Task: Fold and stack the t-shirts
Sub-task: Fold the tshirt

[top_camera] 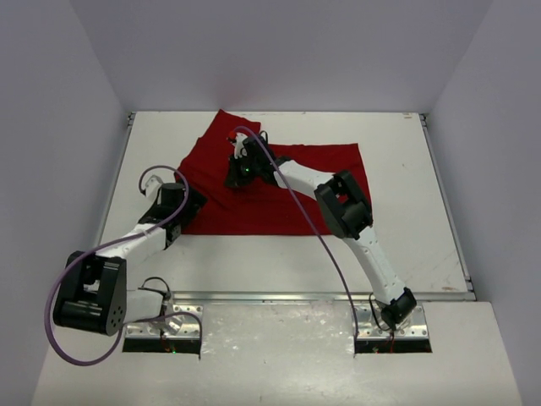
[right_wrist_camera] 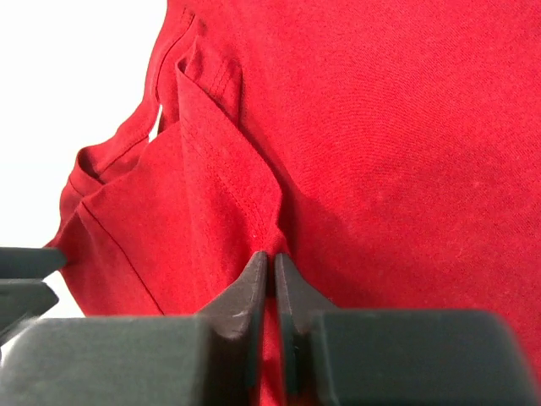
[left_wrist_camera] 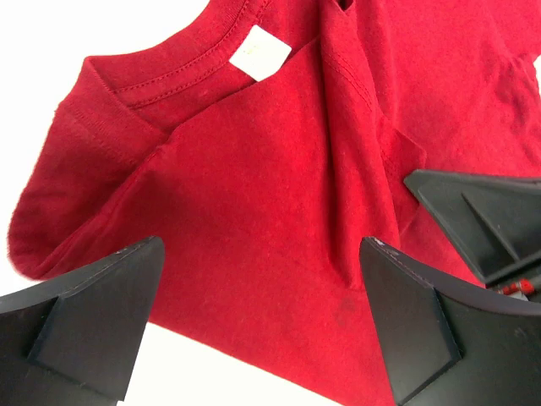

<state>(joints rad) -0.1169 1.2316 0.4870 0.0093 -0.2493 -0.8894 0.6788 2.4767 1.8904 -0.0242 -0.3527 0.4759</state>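
Top external view: the white table (top_camera: 406,245) carries one deep-red t-shirt (top_camera: 279,216), spread across its middle and far part. The shirt is mostly flat on the right and rumpled and partly doubled over toward the far left corner. Both arms reach onto it, the left from the near left edge and the right well across the cloth. Your left gripper (left_wrist_camera: 262,279) hovers above the collar end with its jaws spread wide and nothing between them. Your right gripper (right_wrist_camera: 270,262) is clenched on a raised ridge of fabric (right_wrist_camera: 228,169), its fingertips nearly meeting. Smaller details show in the left wrist view: the ribbed collar (left_wrist_camera: 169,72) and the white neck label (left_wrist_camera: 258,52) lie face up. Judging from this, the fold is barely begun. The main risk is the thin pinch. The right fingertips hold only a narrow crease, so a quick lift could let it slip, or could pull up one layer while the layer beneath lags. With the left side unheld, any pull from the right alone would likely drag the whole shirt and bunch it further. Watch the purple cable (top_camera: 296,199) crossing the cloth; it may snag.
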